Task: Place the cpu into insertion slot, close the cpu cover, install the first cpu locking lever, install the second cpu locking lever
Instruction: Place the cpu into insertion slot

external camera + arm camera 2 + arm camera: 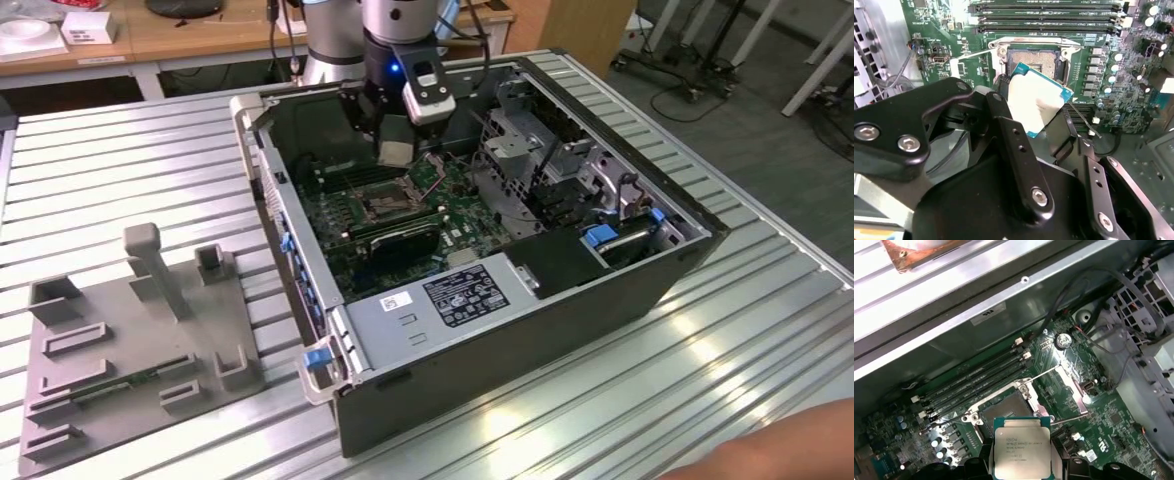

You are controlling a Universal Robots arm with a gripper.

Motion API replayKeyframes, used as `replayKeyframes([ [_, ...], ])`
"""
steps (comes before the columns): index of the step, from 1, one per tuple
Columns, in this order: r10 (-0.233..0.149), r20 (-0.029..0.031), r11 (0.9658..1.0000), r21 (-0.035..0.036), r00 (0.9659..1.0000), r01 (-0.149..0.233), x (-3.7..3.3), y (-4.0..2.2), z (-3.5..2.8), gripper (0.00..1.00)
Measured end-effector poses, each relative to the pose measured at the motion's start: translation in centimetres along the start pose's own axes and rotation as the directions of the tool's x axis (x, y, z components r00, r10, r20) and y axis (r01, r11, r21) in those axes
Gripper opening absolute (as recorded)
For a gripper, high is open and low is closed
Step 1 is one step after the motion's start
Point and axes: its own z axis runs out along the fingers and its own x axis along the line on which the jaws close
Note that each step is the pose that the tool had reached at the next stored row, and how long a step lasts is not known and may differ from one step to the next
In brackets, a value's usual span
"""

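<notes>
My gripper [391,140] hangs inside the open computer case, shut on the cpu [392,153]. In both wrist views the cpu [1021,452] [1036,102] is a silver-topped square chip with a green-blue edge, pinched between black fingers [1004,127]. It is above the board and slightly tilted, just off the insertion slot [1004,410] [1035,61], whose dark centre lies bare. The cpu cover [1074,389] stands swung open beside the slot. Two thin wire levers [1040,374] stick out, unlatched.
Long black memory slots [971,380] run along one side of the socket. A metal drive cage and cables [534,160] rise at the exterior view's right. A grey fixture plate [134,340] lies on the table. A person's arm [787,445] shows at the lower right.
</notes>
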Motion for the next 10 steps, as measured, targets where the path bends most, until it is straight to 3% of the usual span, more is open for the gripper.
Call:
replayKeyframes([
  [5, 0.047, 0.0054, 0.9989, 0.0018, 0.9989, -0.047, 0.25, -0.15, 0.03, 0.54],
  [10, 0.093, 0.0108, 0.9956, 0.0033, 0.9956, -0.093, 0.53, -0.32, 0.06, 0.54],
])
